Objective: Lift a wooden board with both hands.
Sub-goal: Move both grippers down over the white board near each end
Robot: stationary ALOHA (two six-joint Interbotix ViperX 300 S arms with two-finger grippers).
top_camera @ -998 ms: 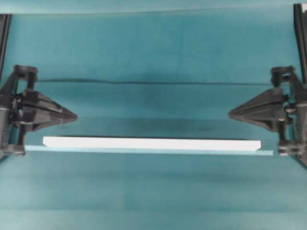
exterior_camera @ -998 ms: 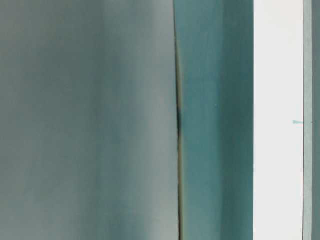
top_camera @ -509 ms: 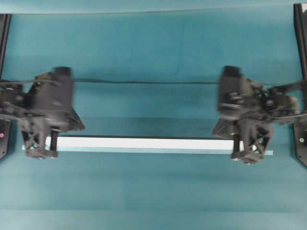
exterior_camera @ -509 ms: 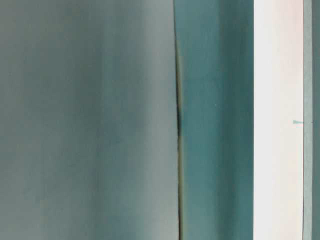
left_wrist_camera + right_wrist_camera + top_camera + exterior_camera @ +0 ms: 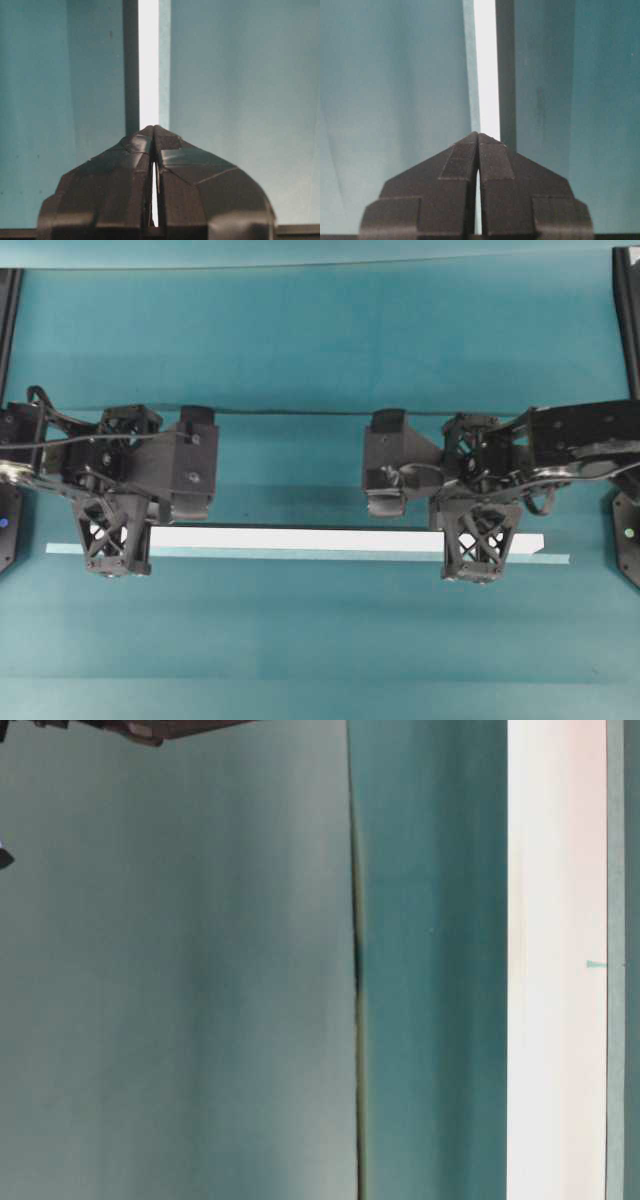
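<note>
Wooden board (image 5: 300, 539): long white plank lying flat on the teal worktop (image 5: 320, 640), running left to right across the overhead view. A pale teal tape strip (image 5: 300, 554) runs along its near edge.

Left hand (image 5: 112, 562) is poised over the board's left end, lattice fingers crossing the plank's width. Right hand (image 5: 478, 568) stands over the board short of its right end; the angled tip shows beyond it.

Left wrist view: left hand (image 5: 154, 131) with fingertips pressed together, nothing between them, board (image 5: 148, 60) stretching straight ahead from the tips. Right wrist view: right hand (image 5: 478, 136) likewise pressed together, board (image 5: 485, 65) ahead.

Whether either hand touches the board cannot be told.

No containers in view.
</note>
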